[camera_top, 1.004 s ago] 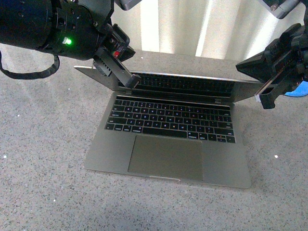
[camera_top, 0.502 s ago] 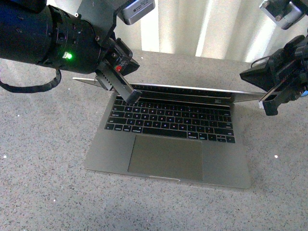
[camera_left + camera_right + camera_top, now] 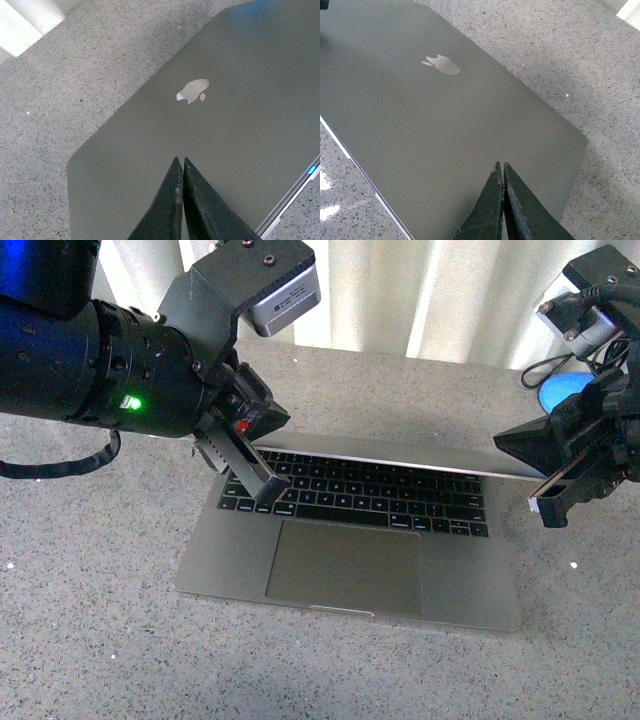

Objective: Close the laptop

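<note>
In the front view I see the laptop (image 3: pixel 345 565) lying square on the speckled grey table (image 3: pixel 90 620), base flat, trackpad toward me. Its lid (image 3: pixel 400 455) is tipped far down over the base, so only a thin silver edge shows and the top row of the black keys (image 3: pixel 350 495) is partly hidden. The left gripper (image 3: pixel 265 490) reaches down at the lid's left end, its fingers pressed together into one dark bar. The right gripper (image 3: pixel 550 508) sits at the lid's right end, just off the corner. Behind it lies a blue round object (image 3: pixel 565 390) (mostly hidden by the arm), and a pale curtain (image 3: pixel 420 290) hangs at the back.

In the left wrist view the two fingers meet at their tips (image 3: pixel 179 165) with nothing between them. They point across the grey lid (image 3: pixel 235 135) toward the apple logo (image 3: pixel 192 91). I cannot tell whether they touch the metal.

The right wrist view shows the same thing – fingers together (image 3: pixel 501 170) and empty, over the lid (image 3: pixel 420 130) near its corner, well apart from the logo (image 3: pixel 441 64).
</note>
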`<act>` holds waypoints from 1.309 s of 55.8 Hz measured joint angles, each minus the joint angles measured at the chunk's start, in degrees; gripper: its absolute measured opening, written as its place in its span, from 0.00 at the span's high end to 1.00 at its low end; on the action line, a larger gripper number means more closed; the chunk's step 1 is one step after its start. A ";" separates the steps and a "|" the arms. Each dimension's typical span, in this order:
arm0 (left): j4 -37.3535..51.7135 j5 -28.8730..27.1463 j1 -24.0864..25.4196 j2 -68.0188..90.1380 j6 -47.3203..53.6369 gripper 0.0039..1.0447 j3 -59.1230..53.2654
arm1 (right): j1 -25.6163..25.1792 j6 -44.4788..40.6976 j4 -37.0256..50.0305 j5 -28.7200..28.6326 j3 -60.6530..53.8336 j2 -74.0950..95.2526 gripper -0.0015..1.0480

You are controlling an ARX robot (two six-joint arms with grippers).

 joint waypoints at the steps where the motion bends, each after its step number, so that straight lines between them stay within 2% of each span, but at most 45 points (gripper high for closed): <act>1: 0.00 0.02 0.00 0.00 -0.02 0.97 -0.07 | 0.02 0.02 0.04 0.00 -0.04 0.02 0.99; 25: 0.59 0.94 -1.46 0.00 -1.38 0.97 -1.22 | 0.48 1.60 1.44 -0.24 -1.68 0.74 0.99; 73: 9.88 1.90 -2.27 4.61 -7.04 0.97 -5.38 | -0.15 1.20 3.06 -0.35 -2.86 4.46 0.99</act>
